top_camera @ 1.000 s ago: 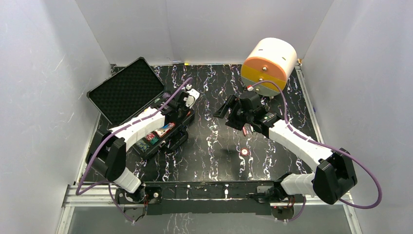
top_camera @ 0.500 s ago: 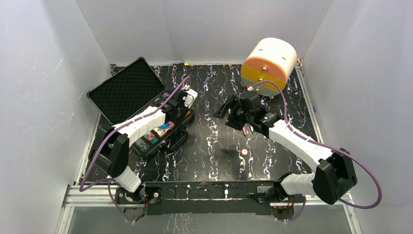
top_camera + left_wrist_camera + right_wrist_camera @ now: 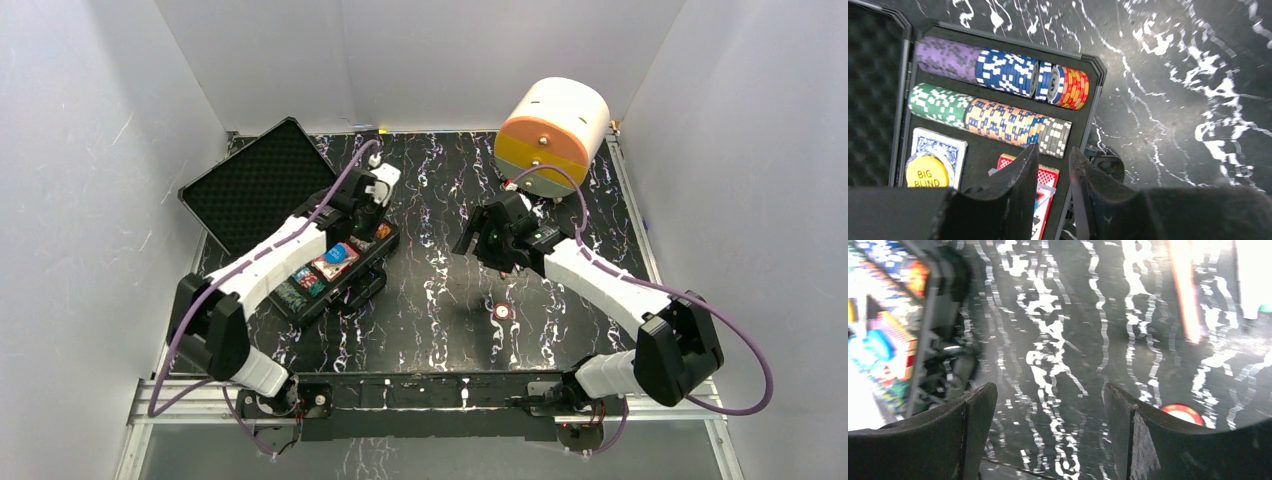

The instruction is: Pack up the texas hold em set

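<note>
The case [image 3: 1087, 120] lies open right under the left gripper [image 3: 1053, 152], whose fingers stand a narrow gap apart with nothing between them. Chip rows [image 3: 998, 120], the decks [image 3: 939, 145] and the Big Blind button [image 3: 926, 172] sit packed just ahead of the fingertips. One loose chip [image 3: 1182, 413] lies on the table just off one finger of the right gripper [image 3: 1048, 390], whose fingers are spread wide and empty. Left to do, I judge: put that chip in and close the lid [image 3: 255, 185].

Left arm [image 3: 285, 250] and right arm [image 3: 600, 280]: white shells, black joints, purple cables [image 3: 770, 378], matte black fingers [image 3: 1015, 192]
</note>
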### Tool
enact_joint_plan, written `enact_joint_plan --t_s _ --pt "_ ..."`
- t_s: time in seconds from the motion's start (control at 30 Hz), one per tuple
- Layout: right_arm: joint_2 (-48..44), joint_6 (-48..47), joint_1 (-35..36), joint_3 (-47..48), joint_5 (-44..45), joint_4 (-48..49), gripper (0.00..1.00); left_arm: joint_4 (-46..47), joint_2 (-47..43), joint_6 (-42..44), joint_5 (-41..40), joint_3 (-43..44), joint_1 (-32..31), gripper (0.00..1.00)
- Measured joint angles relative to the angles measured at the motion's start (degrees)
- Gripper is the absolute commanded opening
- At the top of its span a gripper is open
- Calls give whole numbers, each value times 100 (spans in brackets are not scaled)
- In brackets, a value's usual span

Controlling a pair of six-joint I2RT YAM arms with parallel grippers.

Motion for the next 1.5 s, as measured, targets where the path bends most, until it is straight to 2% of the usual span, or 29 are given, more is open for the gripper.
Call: enact_joint_plan --t_s 0.23,0.37,0.5,0.63,0.73,0.97,1.03,1.1,1.2,1.5 --pt "133 -413 -101 61 946 -1123 87 28 -938 -433 363 55 11 60" --pt "85 -411 -129 -173 1244 -1510 87 247 -1436 -879 649 -131 11 72" --pt "0 -411 -129 -627 1180 -1690 86 535 -1829 -1375 901 -492 11 80" --pt "105 -459 -129 -837 977 -1720 77 748 -1954 -1821 1058 -767 11 83" --pt "570 -693 -129 -837 697 -1672 68 905 -1969 -2105 1158 -907 11 84" --pt "1150 -1032 -118 -662 466 -1698 52 992 -1974 -2238 1110 -938 11 86" --pt "1191 -1051 -96 -625 452 -1703 53 994 -1976 -2240 1067 -938 11 86" --pt "1193 -1054 -94 -625 446 -1692 59 994 -1985 -2251 1054 -940 11 87" --pt "1226 -1038 -70 -597 446 -1676 61 994 -2006 -2262 1038 -940 11 87" --pt "1237 -1025 -57 -599 509 -1650 50 994 -2057 -2262 997 -940 11 88"
